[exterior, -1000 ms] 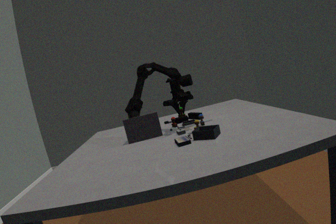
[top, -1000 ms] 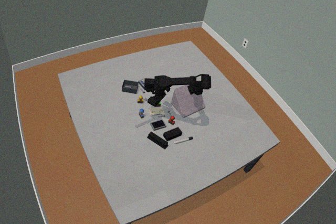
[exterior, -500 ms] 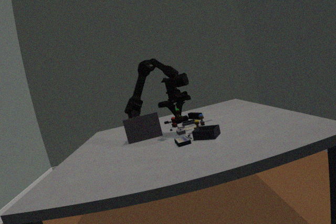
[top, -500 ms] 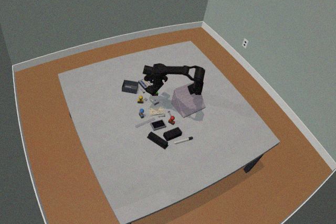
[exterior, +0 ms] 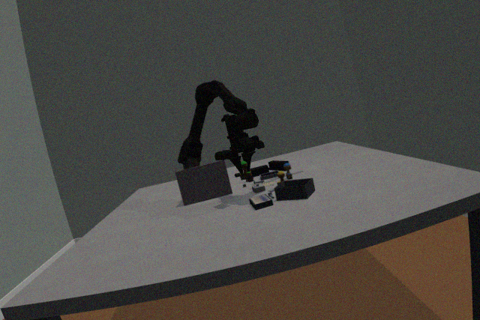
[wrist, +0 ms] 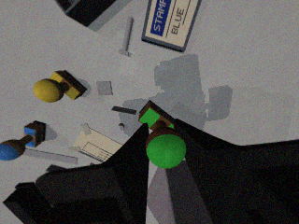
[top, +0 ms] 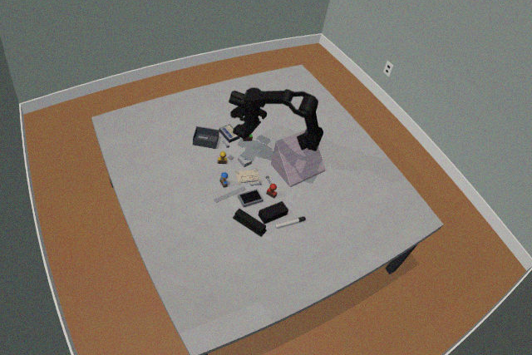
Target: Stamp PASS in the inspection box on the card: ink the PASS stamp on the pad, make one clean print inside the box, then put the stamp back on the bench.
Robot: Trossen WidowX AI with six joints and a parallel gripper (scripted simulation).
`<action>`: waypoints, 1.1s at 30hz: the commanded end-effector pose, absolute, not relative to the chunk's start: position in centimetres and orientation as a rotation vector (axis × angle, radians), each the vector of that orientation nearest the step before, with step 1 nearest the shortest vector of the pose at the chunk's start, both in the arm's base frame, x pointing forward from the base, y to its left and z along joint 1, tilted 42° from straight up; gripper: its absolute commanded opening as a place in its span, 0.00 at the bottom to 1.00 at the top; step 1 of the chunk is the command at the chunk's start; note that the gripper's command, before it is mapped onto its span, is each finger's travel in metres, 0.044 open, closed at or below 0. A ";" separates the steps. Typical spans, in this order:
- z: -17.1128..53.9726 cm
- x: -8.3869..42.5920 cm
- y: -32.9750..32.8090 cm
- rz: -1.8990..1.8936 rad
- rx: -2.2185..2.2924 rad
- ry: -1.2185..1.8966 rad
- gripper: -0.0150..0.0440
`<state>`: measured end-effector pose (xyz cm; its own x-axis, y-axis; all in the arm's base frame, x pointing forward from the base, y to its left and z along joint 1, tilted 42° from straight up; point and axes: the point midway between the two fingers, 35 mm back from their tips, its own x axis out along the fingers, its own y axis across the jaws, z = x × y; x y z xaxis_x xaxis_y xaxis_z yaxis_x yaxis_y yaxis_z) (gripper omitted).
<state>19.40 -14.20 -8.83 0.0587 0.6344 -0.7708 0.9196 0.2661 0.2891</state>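
green shows under the gripper [top: 248,132] [exterior: 244,173] [wrist: 162,128] in the top view, where its fingers mostly hide the green-topped stamp [top: 248,137] [exterior: 244,163] [wrist: 165,150]. the card [top: 248,176] [exterior: 269,183] [wrist: 99,146] lies nearer than the gripper, between the blue stamp [top: 224,176] [exterior: 287,165] [wrist: 11,149] on its left and the red stamp [top: 273,188] on its right. just nearer is the dark pad [top: 250,197] in its pale-rimmed tray.

in the exterior view the gripper points down, pinching the green-topped stamp, above the bench [top: 343,214] [exterior: 163,243] [wrist: 262,112]. the labelled flat box [exterior: 260,201] [wrist: 173,23] is on the near side, left of the dark bin [exterior: 294,189] [wrist: 93,11].

in the wrist view the stamp is held at its handle between the two fingers, base pointing away from the camera. the card lies to the left, below the yellow stamp [wrist: 49,90]. no lettering on the held stamp can be read, nor can the box on the card be checked for a print.
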 end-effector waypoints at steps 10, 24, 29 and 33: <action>-10.5 19.4 -13.2 -0.401 1.442 1.665 0.25; -12.2 19.6 -11.7 -0.400 1.442 1.665 0.25; -12.8 19.6 -11.1 -0.399 1.443 1.665 0.25; -13.3 19.6 -10.6 -0.399 1.443 1.665 0.25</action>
<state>19.77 -11.17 -12.83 0.0536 0.6287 -0.7758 0.9119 0.2858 0.2946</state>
